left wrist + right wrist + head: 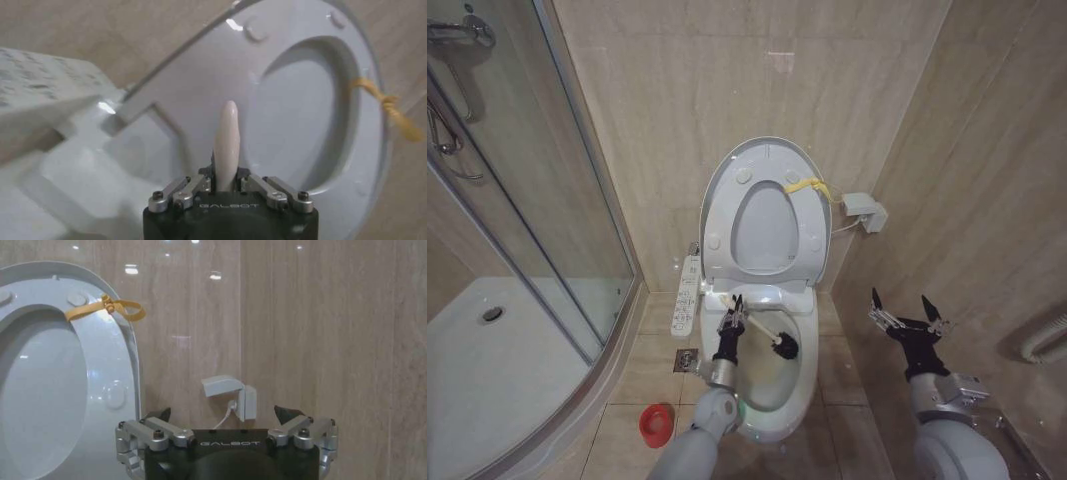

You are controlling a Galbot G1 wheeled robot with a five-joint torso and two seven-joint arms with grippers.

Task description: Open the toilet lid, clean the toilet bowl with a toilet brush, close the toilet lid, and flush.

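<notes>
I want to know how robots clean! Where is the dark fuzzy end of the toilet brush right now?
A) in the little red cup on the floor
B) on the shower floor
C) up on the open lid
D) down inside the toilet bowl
D: the left end effector holds the toilet brush by its white handle, and the dark bristle head sits inside the toilet bowl, under the raised toilet lid.
</notes>
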